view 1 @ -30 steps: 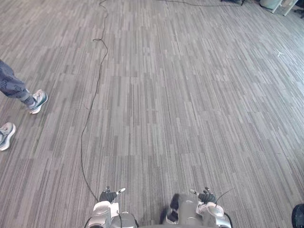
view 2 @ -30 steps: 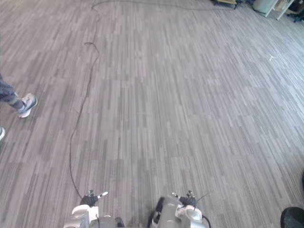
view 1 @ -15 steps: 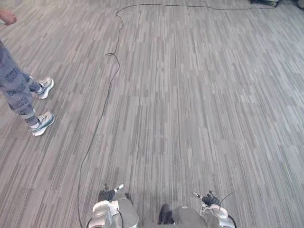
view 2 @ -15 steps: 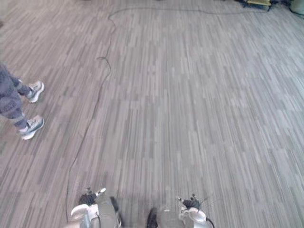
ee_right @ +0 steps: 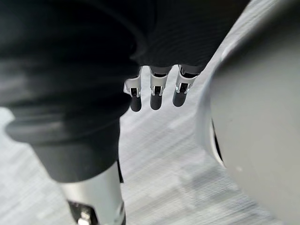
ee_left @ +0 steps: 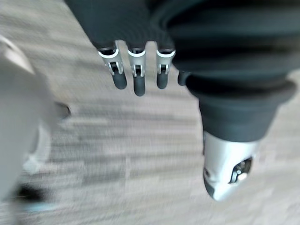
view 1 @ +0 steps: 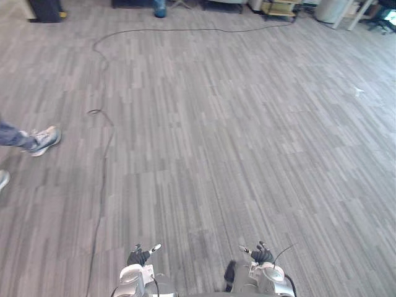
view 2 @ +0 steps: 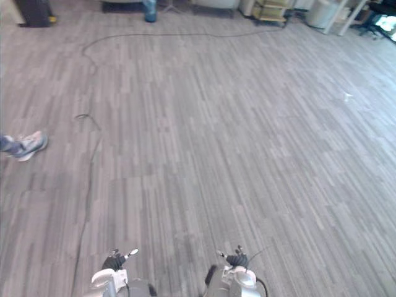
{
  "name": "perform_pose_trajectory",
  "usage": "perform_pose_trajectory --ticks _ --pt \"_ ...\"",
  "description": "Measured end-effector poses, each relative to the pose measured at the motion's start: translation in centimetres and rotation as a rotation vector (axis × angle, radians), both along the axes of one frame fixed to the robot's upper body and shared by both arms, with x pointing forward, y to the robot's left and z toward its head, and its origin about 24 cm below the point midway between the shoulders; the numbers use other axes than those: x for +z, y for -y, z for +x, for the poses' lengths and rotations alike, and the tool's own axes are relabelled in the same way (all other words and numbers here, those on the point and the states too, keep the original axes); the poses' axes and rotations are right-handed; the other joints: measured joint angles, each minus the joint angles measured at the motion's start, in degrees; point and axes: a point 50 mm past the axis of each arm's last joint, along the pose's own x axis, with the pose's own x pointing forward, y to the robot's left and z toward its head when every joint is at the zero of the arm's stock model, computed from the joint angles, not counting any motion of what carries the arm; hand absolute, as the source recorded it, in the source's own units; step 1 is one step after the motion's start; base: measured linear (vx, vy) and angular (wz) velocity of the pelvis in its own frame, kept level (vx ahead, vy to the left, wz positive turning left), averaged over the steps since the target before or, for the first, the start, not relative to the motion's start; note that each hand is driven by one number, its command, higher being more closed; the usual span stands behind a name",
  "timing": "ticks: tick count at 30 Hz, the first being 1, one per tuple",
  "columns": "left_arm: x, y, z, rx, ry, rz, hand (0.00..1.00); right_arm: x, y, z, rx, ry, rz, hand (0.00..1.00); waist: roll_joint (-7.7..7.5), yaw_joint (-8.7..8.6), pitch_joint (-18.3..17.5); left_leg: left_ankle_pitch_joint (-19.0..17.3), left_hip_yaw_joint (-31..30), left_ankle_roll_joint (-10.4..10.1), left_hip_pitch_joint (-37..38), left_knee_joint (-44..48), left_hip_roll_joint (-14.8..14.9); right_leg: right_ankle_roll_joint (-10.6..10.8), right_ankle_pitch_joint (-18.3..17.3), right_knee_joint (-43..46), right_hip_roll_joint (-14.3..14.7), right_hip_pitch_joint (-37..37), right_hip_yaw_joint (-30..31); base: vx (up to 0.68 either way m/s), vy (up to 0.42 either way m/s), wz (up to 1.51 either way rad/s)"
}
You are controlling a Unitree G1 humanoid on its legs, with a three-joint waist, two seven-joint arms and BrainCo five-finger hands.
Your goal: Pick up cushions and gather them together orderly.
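Grey carpet (view 1: 235,142) shifts as the camera turns, far furniture (view 1: 278,7) newly in sight; left hand (ee_left: 135,77) and right hand (ee_right: 157,89) hang straight-fingered, empty, where cushions lie I cannot tell, so searching likely continues.

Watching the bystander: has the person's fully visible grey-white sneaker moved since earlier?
Yes: the grey-white sneaker stepped farther ahead, nearer level with the white floor scrap.

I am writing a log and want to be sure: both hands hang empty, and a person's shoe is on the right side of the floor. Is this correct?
Not quite: the shoe lies on the left side of the floor, as the left eye view shows. The left hand and right hand do hang empty.
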Motion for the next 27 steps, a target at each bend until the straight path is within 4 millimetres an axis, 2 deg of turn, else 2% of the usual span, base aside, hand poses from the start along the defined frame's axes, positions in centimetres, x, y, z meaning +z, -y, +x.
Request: perform_pose_trajectory --ticks 2,3,4,5,6,7,8,9,10,11,12,13,15,16,19,20,21,22,23,24,25,26,27 --pt "-0.2 0.2 -0.2 -0.01 -0.015 -0.006 0.0 -0.1 0.4 0.0 0.011 -0.016 -0.004 0.0 0.01 -0.69 0.0 0.1 1.2 -0.3 3.2 -2.4 -0.8 -1.8 5.1 -16.8 3.1 -0.7 -5.1 0.42 -0.042 -0.31" --pt "-0.3 0.2 -0.4 -0.013 -0.026 -0.005 0.0 -0.4 0.7 -0.4 0.01 -0.036 -0.007 0.0 -0.46 -1.49 0.0 0.2 0.9 -0.4 5.7 -3.5 -2.2 -3.2 10.5 -26.4 5.2 -0.1 -5.7 0.61 -0.114 -0.06" --pt "-0.4 0.1 -0.7 -0.017 -0.035 0.0 0.0 -0.7 0.9 -1.0 0.007 -0.061 -0.008 0.0 -1.04 -1.89 -0.2 0.4 0.4 -1.9 7.8 -4.3 -3.4 -6.5 13.9 -29.8 5.9 0.6 -5.6 0.73 -0.149 -0.01" --pt "-0.6 0.5 -0.9 -0.015 -0.047 -0.011 0.0 -0.6 2.0 -1.2 -0.015 -0.063 -0.022 0.0 0.54 -2.48 0.2 0.9 -0.6 -3.7 10.5 -5.4 -3.0 -13.1 17.5 -27.6 6.7 1.3 -4.6 0.71 -0.155 -0.35" --pt "-0.7 1.4 -0.9 -0.018 -0.048 -0.034 0.0 -0.3 2.8 -0.9 -0.027 -0.052 -0.041 0.0 3.92 -2.26 -0.5 3.4 -1.0 -8.0 11.4 -3.6 -0.2 -12.1 11.3 -21.0 7.8 0.2 -4.7 0.56 -0.136 -0.42" --pt "-0.7 1.5 -0.8 -0.027 -0.046 -0.032 0.0 -0.2 3.1 -0.8 -0.037 -0.045 -0.042 0.0 4.35 -2.51 -0.5 4.0 -2.2 -8.8 10.9 -0.7 1.1 -11.7 9.3 -19.3 8.0 0.2 -4.6 0.54 -0.195 -0.51" --pt "-0.6 1.5 -0.5 -0.027 -0.032 -0.032 0.0 -0.2 3.1 -0.8 -0.05 -0.036 -0.037 0.0 5.22 -2.88 -0.3 5.1 -4.5 -9.4 7.7 10.6 5.3 -11.3 6.3 -17.8 10.0 1.4 -4.3 0.54 -0.225 -0.51" --pt "-0.5 1.4 -0.5 -0.011 -0.023 -0.036 0.0 -0.2 3.1 -1.0 -0.06 -0.036 -0.035 0.0 6.34 -2.7 0.0 12.6 -10.3 -5.0 0.3 30.8 11.7 -11.4 4.2 -19.1 13.6 4.9 -2.6 0.52 -0.193 -0.59" --pt "-0.5 1.6 -0.5 -0.007 -0.021 -0.041 0.0 -0.2 3.1 -1.0 -0.059 -0.041 -0.037 0.0 6.64 -2.54 -0.1 13.0 -11.8 -4.4 -2.2 36.9 13.1 -11.3 3.7 -19.5 14.8 6.0 -1.9 0.52 -0.106 -0.94" --pt "-0.4 1.8 -0.4 -0.003 -0.007 -0.05 0.0 -0.3 2.9 -1.1 -0.053 -0.052 -0.039 0.0 6.68 -1.89 0.1 10.8 -14.4 -4.7 -8.4 49.5 15.1 -12.1 2.0 -20.2 16.9 9.2 0.3 0.5 -0.036 -1.05" --pt "0.1 1.5 0.2 0.0 0.03 -0.038 0.0 -0.4 2.5 -1.2 -0.031 -0.063 -0.039 0.0 5.79 -1.53 0.7 6.9 -15.4 -4.2 -13.9 55.4 14.9 -12.7 -0.3 -21.1 17.9 13.7 3.1 0.51 -0.023 -1.03" --pt "0.2 1.4 0.3 0.0 0.036 -0.034 0.0 -0.4 2.4 -1.2 -0.024 -0.067 -0.037 0.0 5.57 -1.52 0.7 6.0 -15.6 -3.9 -15.2 55.4 14.6 -12.6 -0.7 -21.7 18.1 15.2 4.0 0.58 0.002 -0.93" --pt "0.6 1.0 0.7 0.009 0.077 -0.023 0.0 -0.5 1.7 -1.3 0.021 -0.076 -0.037 0.0 4.79 -0.5 0.4 2.1 -15.1 -1.0 -23.6 47.5 12.3 -11.0 -2.1 -26.1 19.1 22.3 9.9 0.55 0.036 -0.98" --pt "0.7 0.9 0.7 0.012 0.083 -0.022 0.0 -0.5 1.6 -1.2 0.033 -0.073 -0.039 0.0 4.73 -0.14 0.4 1.8 -15.1 -1.0 -24.8 45.3 11.9 -10.7 -2.3 -26.7 19.2 23.5 11.0 0.47 0.081 -1.09" --pt "0.6 0.7 0.3 0.034 0.085 -0.022 0.0 -0.6 1.1 -1.2 0.061 -0.078 -0.038 0.0 4.74 1.35 0.4 2.6 -18.2 -1.5 -30.7 24.9 6.6 -8.5 -4.4 -30.0 18.6 29.3 17.6 0.5 0.155 -0.96" --pt "0.6 0.7 -0.1 0.079 0.09 -0.036 0.0 -0.6 0.8 -1.3 0.062 -0.081 -0.033 0.0 4.79 1.75 0.2 4.7 -19.8 -2.5 -31.8 15.9 4.6 -6.6 -5.8 -29.9 18.1 30.7 19.9 0.71 0.3 -1.14" --pt "0.6 0.7 -0.2 0.099 0.095 -0.041 0.0 -0.7 0.5 -1.4 0.062 -0.084 -0.024 0.0 4.52 1.98 -0.1 8.3 -21.0 -2.0 -32.3 9.5 2.8 -4.5 -7.9 -29.7 17.4 32.4 22.4 0.62 0.287 -0.99" --pt "0.6 0.6 -0.2 0.105 0.096 -0.044 0.0 -0.8 0.3 -1.5 0.061 -0.089 -0.019 0.0 4.03 2.31 -0.5 10.7 -21.5 -1.6 -32.0 9.8 2.3 -4.0 -8.7 -29.6 16.7 32.8 23.7 0.68 0.324 -1.14" --pt "0.6 0.2 -0.5 0.107 0.089 -0.034 0.0 -1.1 -0.2 -2.1 0.057 -0.107 -0.002 0.0 2.5 3.28 -2.6 14.5 -21.6 -0.8 -31.3 10.8 0.9 -2.6 -9.6 -28.9 14.7 33.2 26.7 0.58 0.274 -1.07" --pt "0.6 -0.3 -0.5 0.105 0.086 -0.018 0.0 -1.2 -1.1 -2.5 0.06 -0.114 0.02 0.0 0.62 3.53 -3.8 11.9 -20.1 0.8 -31.4 13.2 0.3 -1.6 -9.7 -26.3 13.0 32.3 27.9 0.89 0.408 -1.26" --pt "0.6 -0.7 -0.6 0.101 0.077 -0.01 0.0 -1.3 -1.3 -2.5 0.074 -0.116 0.027 0.0 -0.27 3.55 -4.1 8.4 -17.4 1.3 -29.7 15.8 0.6 0.4 -8.8 -16.7 11.1 28.7 28.2 0.72 0.341 -0.82" --pt "0.5 -0.7 -0.8 0.102 0.067 -0.009 0.0 -1.3 -1.3 -2.6 0.068 -0.117 0.026 0.0 -0.3 3.48 -4.1 7.1 -16.6 1.4 -28.5 16.3 0.7 1.6 -7.9 -11.7 10.5 27.0 27.9 0.82 0.396 -0.93" --pt "0.4 -1.0 -0.7 0.104 0.054 0.001 0.0 -1.3 -1.2 -2.6 0.067 -0.118 0.025 0.0 -1.07 3.39 -3.2 4.5 -14.1 2.3 -23.0 15.7 -0.4 4.8 -4.0 5.9 6.9 20.6 26.9 0.6 0.283 -0.77"
